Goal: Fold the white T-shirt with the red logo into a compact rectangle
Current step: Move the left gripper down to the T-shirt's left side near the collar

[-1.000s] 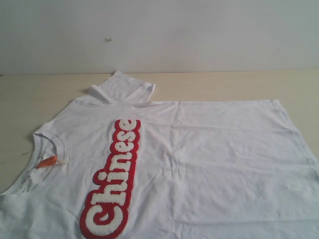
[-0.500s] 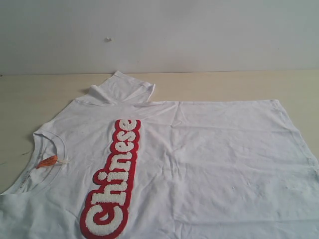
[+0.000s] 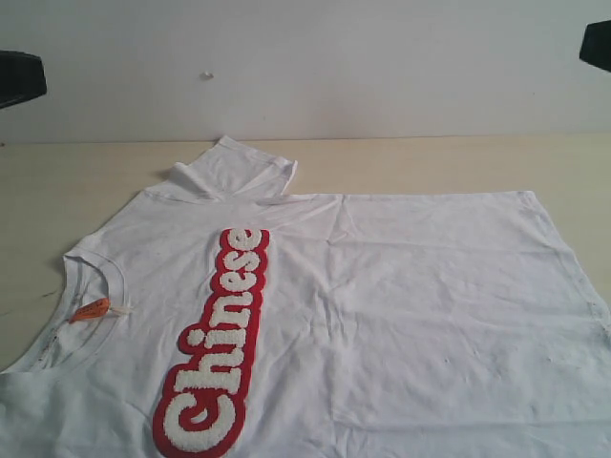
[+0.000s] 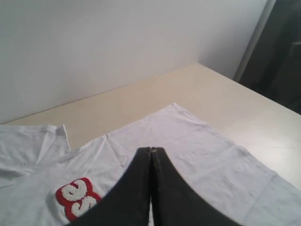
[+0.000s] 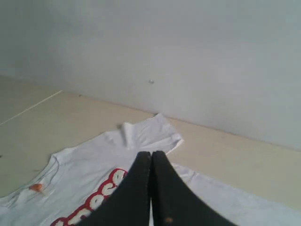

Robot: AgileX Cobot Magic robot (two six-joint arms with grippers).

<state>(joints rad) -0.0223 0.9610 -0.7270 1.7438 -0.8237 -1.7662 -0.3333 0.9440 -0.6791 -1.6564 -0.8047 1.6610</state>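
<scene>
Exterior view: the white T-shirt (image 3: 382, 315) lies spread flat and front up on the table (image 3: 430, 162). Its collar points toward the table's left side and its hem toward the right. The far sleeve (image 3: 234, 167) is rumpled and lies toward the table's far edge, below the wall (image 3: 305, 67). The red logo (image 3: 215, 343) runs across the chest from the near edge toward the far edge. The orange neck tag (image 3: 91, 309) sits inside the collar.

Change noted: a dark part of the left arm (image 3: 19, 76) now shows at the left border of this view and a dark part of the right arm (image 3: 598, 43) at the upper right border. Neither was in this view half a second ago. The shirt, logo, tag and sleeve have not shifted.

Left wrist view: the left gripper (image 4: 151, 151) is above the shirt's body, and the table's far corner shows beyond it. Its fingers are pressed together with nothing between them. No contact with the cloth is seen.

Right wrist view: the right gripper (image 5: 151, 154) is above the shirt, with the far sleeve beyond it. Its fingers are likewise pressed together and hold nothing.
</scene>
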